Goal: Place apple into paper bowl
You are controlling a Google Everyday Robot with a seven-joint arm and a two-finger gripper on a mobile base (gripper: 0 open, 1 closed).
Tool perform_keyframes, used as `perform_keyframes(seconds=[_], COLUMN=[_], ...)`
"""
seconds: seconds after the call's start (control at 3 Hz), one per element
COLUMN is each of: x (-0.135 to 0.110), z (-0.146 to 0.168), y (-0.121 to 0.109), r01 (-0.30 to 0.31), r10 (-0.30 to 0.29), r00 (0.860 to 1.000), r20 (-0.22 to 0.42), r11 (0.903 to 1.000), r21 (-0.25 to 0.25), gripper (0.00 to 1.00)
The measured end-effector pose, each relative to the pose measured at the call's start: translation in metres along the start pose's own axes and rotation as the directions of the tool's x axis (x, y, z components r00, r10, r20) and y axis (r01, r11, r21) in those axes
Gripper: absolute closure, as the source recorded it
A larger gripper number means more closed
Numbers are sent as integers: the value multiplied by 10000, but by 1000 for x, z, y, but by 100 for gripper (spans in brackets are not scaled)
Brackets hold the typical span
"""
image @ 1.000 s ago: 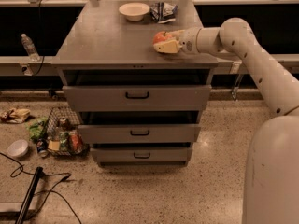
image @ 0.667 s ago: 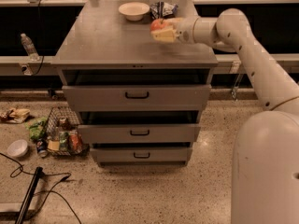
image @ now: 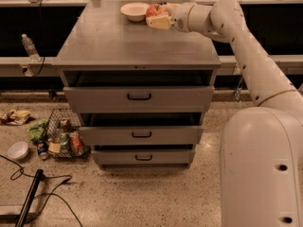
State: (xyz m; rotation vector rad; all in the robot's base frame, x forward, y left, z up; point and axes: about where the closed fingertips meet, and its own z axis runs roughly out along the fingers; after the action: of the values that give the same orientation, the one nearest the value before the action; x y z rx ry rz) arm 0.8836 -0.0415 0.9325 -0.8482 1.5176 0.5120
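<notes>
Well, the apple [image: 153, 9] is off the surface [image: 137, 41] and in the claw [image: 159, 16], which is closed around it near the back of the cabinet top. The arm [image: 236, 32] is stretched out long from the right. The bowl [image: 134, 16] sits just to the left, close to the back edge, and it looks empty. Apple and bowl are very near each other: the fruit seems to hang just beside the bowl's right rim, but from this angle I can't tell whether it is over the rim or just short of it.

So the pickup is done, the carry looks all but done, and the drop is what's left. I'd judge the remaining work to be a small shift left to get the apple squarely over the middle of the bowl, a little lowering, then the claw letting go and backing off. One risk: released too near the rim, a round apple could tip the light bowl or roll away across the surface.

Below, three drawers [image: 139, 97] stand slightly out, and litter [image: 61, 136] lies on the floor to the left, none of it in play.
</notes>
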Motion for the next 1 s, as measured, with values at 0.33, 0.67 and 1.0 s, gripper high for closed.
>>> perform_keyframes(seconds=[0.33,0.67,1.0], x=[-9,-21,-35], z=[19,69,91], y=[-6,-19,-31], r01=[-229,-785,-940], r10=[216,684,705], r00=[9995,9960,9931], r20=[239,572,941], r11=[9982,9767,9569], r21=[551,1999,2748], gripper=[100,100,100])
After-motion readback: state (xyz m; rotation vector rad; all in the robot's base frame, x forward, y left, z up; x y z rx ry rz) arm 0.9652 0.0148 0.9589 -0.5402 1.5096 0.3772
